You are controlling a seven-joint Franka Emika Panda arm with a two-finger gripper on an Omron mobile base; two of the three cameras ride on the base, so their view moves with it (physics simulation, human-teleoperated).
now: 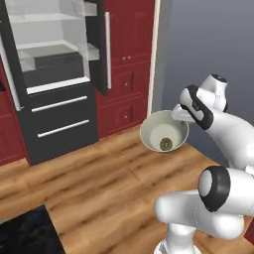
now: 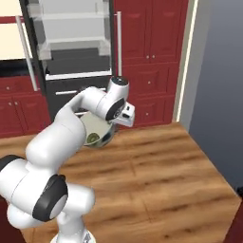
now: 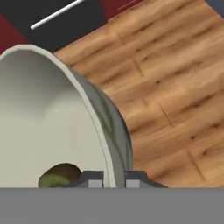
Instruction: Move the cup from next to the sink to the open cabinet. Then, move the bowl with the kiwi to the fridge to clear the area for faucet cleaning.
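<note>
Our gripper (image 3: 113, 178) is pinching the rim of the bowl (image 1: 158, 130), one fingertip inside the wall and one outside, jaws drawn narrow on it. We are holding the bowl in the air above the wooden floor (image 1: 99, 183), tilted, with the kiwi (image 1: 166, 144) lying low inside it. Beyond it, the fridge (image 1: 54, 74) is standing open, white shelves showing, beside dark red cabinets (image 1: 126, 64).
</note>
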